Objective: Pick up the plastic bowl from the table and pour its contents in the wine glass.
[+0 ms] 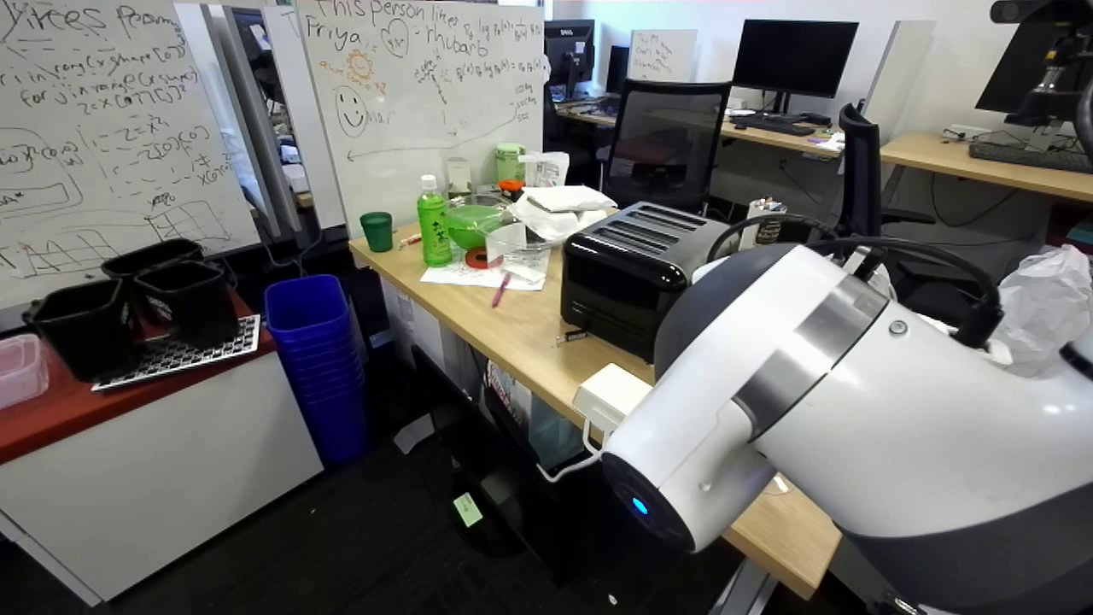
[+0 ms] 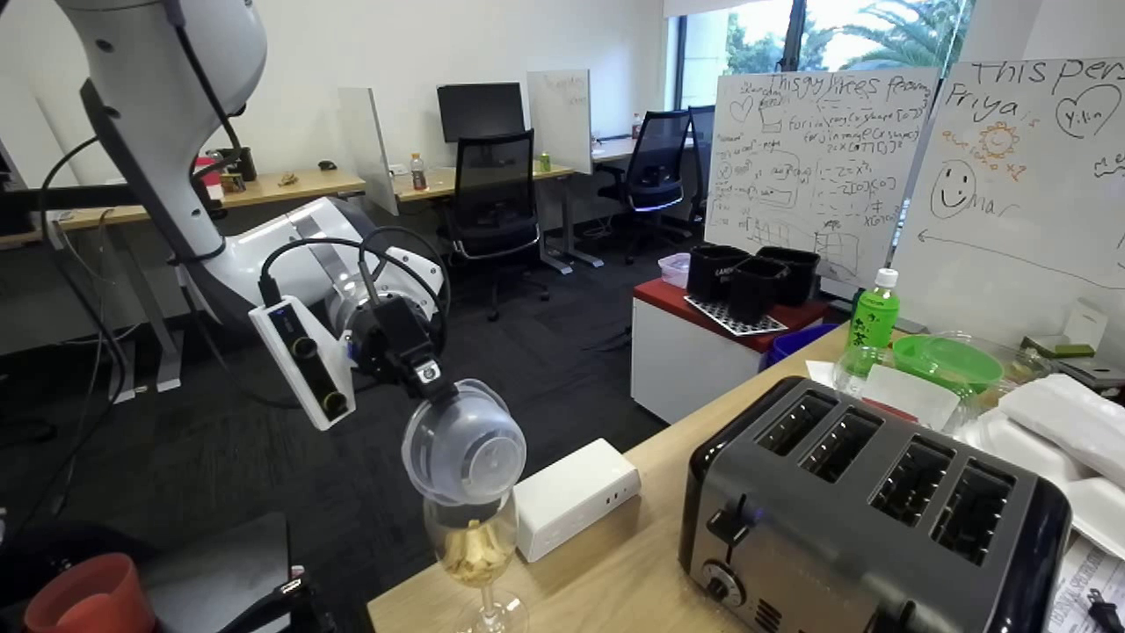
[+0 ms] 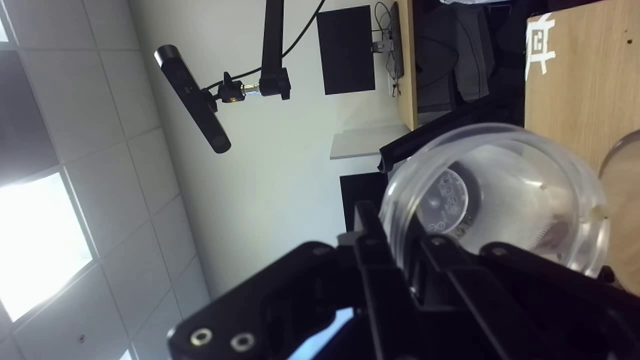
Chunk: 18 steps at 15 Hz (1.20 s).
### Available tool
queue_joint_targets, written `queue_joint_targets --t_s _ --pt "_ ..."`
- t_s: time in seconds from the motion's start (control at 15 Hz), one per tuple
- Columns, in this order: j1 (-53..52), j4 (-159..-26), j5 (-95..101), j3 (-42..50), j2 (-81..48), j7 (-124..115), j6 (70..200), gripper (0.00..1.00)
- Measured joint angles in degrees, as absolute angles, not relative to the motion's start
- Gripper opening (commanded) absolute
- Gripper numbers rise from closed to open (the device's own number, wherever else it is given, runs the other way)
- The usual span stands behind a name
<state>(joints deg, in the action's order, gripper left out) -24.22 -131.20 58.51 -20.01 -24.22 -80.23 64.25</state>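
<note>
Bowl (image 2: 470, 444) — tilted over wine glass (image 2: 447, 520)

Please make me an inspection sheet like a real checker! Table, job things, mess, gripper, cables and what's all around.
Surface: pale wood table; things crowd one end.
Job's things: clear bowl tipped at the top of the wine glass; can't tell if they touch. Yellowish pieces inside the wine glass.
Clutter: toaster, white box, green bottle, pink pen, among others.
Gripper: shut on the clear bowl at its rim.
Cables: black cable looping over the arm; white cable hanging by the white box.
Surroundings: whiteboards, blue bins, chairs, monitors.
</note>
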Motion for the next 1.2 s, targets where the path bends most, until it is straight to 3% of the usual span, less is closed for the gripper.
queue_joint_targets --t_s 1.2 --pt "-26.0 -131.2 58.6 -20.0 -24.6 -80.3 58.8 0.03"
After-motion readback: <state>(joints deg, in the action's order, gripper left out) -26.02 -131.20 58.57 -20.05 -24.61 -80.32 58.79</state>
